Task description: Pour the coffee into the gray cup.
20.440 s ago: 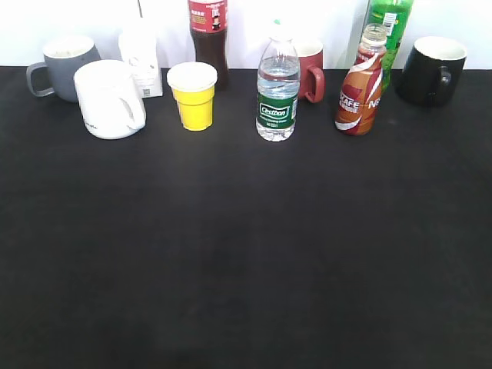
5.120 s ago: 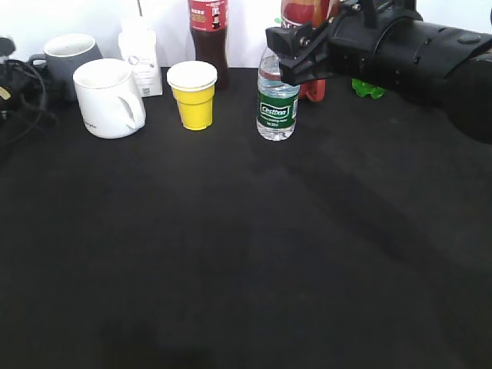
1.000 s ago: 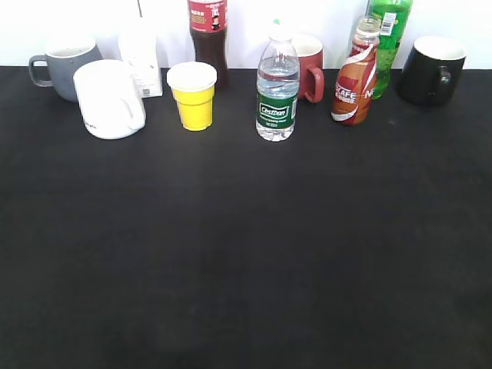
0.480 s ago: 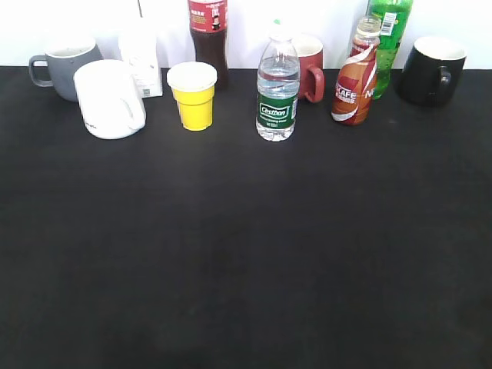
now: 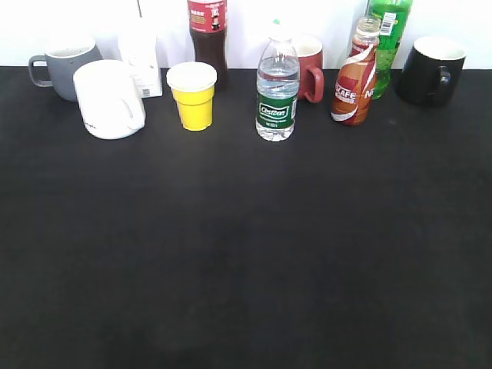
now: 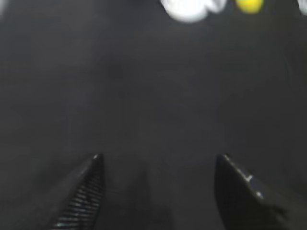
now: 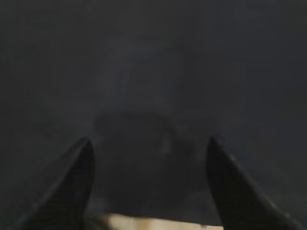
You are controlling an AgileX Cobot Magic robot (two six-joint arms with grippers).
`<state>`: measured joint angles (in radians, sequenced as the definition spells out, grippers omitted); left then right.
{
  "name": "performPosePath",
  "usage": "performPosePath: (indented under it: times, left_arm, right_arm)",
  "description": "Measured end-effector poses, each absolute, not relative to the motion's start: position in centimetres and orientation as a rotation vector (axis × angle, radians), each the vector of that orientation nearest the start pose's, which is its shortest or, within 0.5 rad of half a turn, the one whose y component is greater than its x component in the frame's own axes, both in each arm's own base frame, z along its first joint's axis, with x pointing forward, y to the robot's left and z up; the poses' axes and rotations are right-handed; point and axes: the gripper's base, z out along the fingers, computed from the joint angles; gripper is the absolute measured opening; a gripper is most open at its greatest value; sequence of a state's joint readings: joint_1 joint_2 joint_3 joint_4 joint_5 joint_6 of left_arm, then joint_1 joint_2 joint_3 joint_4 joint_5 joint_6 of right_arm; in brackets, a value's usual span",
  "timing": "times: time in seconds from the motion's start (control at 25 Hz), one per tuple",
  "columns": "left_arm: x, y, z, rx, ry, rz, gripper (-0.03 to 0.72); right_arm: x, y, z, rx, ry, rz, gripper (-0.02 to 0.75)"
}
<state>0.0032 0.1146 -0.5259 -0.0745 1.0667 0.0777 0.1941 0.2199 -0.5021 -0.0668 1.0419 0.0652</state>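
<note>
Black table (image 5: 246, 246) with a row of drinkware lined along its far edge, against a white wall. Landmark: the clear plastic water bottle with a green label (image 5: 277, 88), standing upright near the middle of the row.

Right of the water bottle, with a red ceramic mug (image 5: 310, 68) between and slightly behind: the small curvy coffee bottle with orange-brown wrap and white "CAFE" lettering (image 5: 356, 77), upright on the table, held by nothing. Just behind it, a green plastic bottle (image 5: 390, 31); farther right, a black mug with a pale inside (image 5: 430, 69).

Left of the water bottle: a yellow cup with a white rim (image 5: 193, 96), a tall dark cola bottle with a red label (image 5: 208, 34) behind that, a white carton (image 5: 141, 61), a white glossy mug (image 5: 109, 98), and at the far left the rounded matte gray mug with a loop handle (image 5: 65, 65), upright, handle pointing left, well apart from the coffee bottle.

Neither arm shows in the exterior view. Left gripper (image 6: 158, 191): jaws spread wide over bare table, nothing between them; white mug and yellow cup blurred at the top of its view. Right gripper (image 7: 148, 187): jaws likewise wide apart, empty; view dark and blurred.
</note>
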Motion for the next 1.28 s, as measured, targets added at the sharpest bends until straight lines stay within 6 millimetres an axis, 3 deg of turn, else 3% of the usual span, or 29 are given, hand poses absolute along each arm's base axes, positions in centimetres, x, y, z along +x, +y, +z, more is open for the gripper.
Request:
performPosePath:
  times: [0.12, 0.24, 0.52, 0.84, 1.28]
  left_arm:
    - [-0.9, -0.6, 28.4, 0.062, 2.018, -0.026, 0.504]
    - [-0.9, -0.6, 28.4, 0.062, 2.016, -0.026, 0.490]
    - [-0.9, -0.6, 28.4, 0.062, 2.016, -0.024, 0.486]
    - [-0.9, -0.6, 28.4, 0.062, 2.016, -0.024, 0.428]
    - [-0.9, -0.6, 28.4, 0.062, 2.016, -0.024, 0.424]
  right_arm:
    - [0.9, -0.5, 27.9, -0.007, 2.108, 0.000, 0.567]
    - [-0.5, -0.5, 28.0, 0.018, 2.016, -0.005, 0.567]
    - [-0.5, -0.5, 27.9, 0.018, 2.014, -0.003, 0.567]
    - [-0.5, -0.5, 27.9, 0.018, 2.014, -0.003, 0.567]
    - [-0.5, -0.5, 27.9, 0.018, 2.014, -0.002, 0.566]
